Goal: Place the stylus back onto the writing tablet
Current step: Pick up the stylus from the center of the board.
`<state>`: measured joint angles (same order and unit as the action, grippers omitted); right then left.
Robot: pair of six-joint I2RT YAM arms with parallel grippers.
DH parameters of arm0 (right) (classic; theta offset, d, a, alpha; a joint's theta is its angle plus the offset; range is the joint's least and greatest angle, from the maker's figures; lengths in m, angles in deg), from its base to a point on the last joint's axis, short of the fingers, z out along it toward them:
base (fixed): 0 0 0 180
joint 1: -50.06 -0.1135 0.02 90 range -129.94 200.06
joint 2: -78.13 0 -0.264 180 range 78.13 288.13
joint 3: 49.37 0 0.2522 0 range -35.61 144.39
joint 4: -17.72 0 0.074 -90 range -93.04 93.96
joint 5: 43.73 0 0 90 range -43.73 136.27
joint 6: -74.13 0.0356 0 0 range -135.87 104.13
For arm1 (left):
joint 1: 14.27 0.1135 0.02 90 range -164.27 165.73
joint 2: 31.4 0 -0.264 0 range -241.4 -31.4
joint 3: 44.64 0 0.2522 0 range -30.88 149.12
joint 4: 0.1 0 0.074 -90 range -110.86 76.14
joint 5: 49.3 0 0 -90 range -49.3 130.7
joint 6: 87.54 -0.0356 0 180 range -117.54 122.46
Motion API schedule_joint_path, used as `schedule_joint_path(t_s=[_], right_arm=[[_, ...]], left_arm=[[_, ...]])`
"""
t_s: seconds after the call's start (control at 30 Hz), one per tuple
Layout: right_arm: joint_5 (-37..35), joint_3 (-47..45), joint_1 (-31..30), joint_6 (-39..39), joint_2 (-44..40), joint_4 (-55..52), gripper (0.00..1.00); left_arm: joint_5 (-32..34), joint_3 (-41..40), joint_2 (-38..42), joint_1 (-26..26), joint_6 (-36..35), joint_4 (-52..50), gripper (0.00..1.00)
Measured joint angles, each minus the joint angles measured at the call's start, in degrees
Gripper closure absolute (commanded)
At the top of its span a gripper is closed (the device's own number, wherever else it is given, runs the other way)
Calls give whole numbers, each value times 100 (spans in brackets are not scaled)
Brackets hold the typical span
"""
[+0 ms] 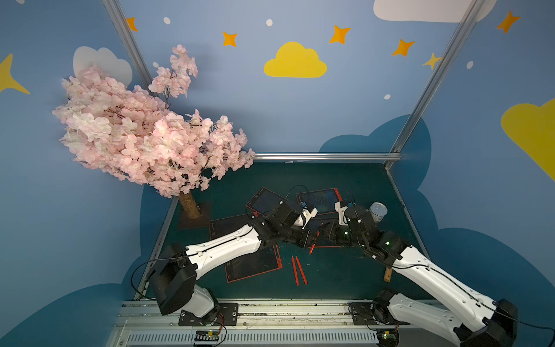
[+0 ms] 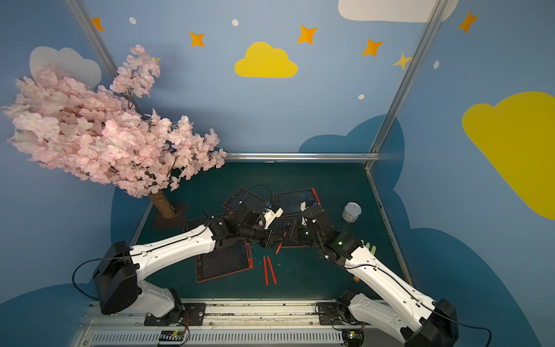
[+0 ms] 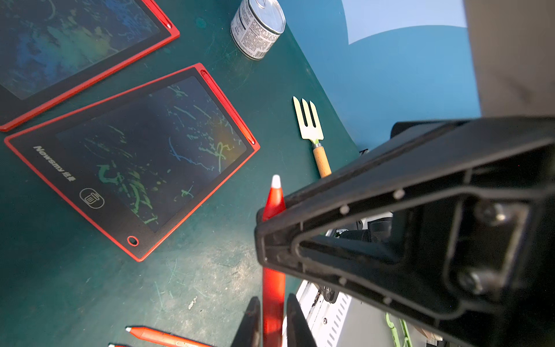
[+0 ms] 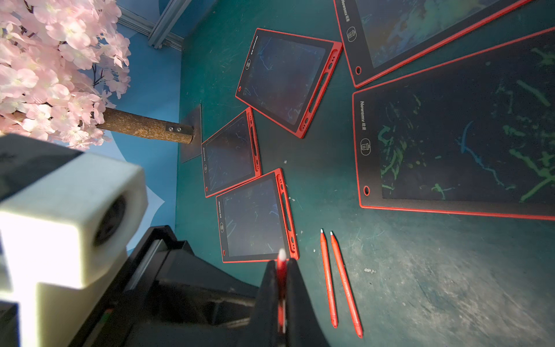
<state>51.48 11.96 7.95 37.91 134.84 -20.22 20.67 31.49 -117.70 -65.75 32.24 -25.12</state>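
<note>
Both arms meet over the middle of the green mat (image 1: 345,279). Right gripper (image 4: 281,263): jaws clamped tight on the red stylus (image 3: 274,204), whose white tip pokes out just past the fingertips. Left gripper (image 3: 273,297): its two black fingers (image 3: 295,318) flank the same stylus further back along the shaft, very close on both sides. Whether they actually press on it I cannot tell. In the wrist views the stylus is held clear of the mat and rests on no tablet. In both top views only a short red length of it shows below the point where the two grippers meet. The writing tablet (image 3: 135,162) with green scribbles lies flat on the mat just beside the held stylus. Four more tablets (image 4: 282,78), all red-framed, lie flat around it, some with their edges touching. Two loose styluses (image 4: 329,279) lie side by side on bare mat, near the scribbled tablet and apart from it. A metal can (image 3: 258,27) stands upright beyond that tablet. A garden fork (image 3: 309,120) with a wooden handle lies flat near the can. A pink blossom tree (image 1: 144,135) stands at the far left corner of the mat.
</note>
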Motion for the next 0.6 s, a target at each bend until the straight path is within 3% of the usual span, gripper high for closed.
schedule_joint_path(t_s=[0.37, 0.6], right_arm=[[-11, 0, 0, 0, 2, 39, 99], [-17, -2, 0, -9, -9, 35, 71]], left_arm=[[79, 162, -28, -28, -35, -251, 94], [173, 173, -28, -44, -136, -345, 94]])
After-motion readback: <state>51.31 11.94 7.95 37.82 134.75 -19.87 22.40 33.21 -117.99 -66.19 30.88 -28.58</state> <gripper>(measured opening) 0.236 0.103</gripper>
